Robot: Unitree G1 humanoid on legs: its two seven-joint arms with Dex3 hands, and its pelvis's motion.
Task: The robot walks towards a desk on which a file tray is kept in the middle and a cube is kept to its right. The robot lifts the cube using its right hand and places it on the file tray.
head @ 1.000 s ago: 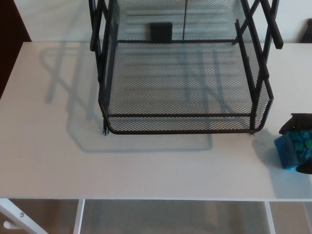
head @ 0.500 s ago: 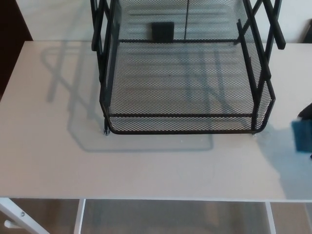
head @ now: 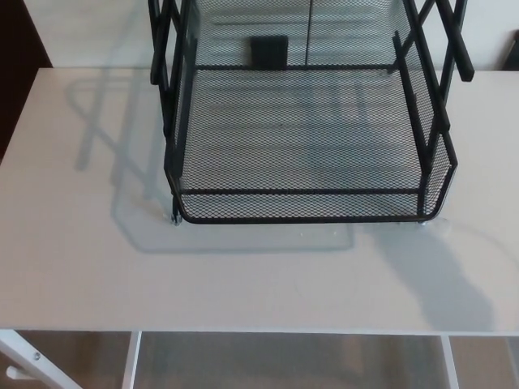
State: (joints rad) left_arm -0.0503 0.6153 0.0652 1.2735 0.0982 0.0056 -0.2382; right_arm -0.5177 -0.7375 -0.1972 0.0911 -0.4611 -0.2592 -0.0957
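File tray (head: 308, 217): black wire mesh, mid-desk, open front toward the near edge, no cube on its lower shelf.
Desk (head: 81, 267): pale top, bare left of the tray and along the near side.
Cube: nowhere in view, neither right of the tray nor inside the mesh; probably beyond the right border.
Right hand: out of view; open, closed or gripping, impossible to tell.
Left hand: out of view too.
Shadow (head: 442, 279): broad dark patch on the desk, near and right of the tray's corner; source unseen.
Step, as judged: cube likely lifted, placement not yet done.
Risk: clipping the tray's right side struts (head: 442, 49) on the way in, jarring the cube loose or shoving the tray.
Risk: release onto the rim, tipping the cube back to the desk.
Cause: approach outside the camera's field.
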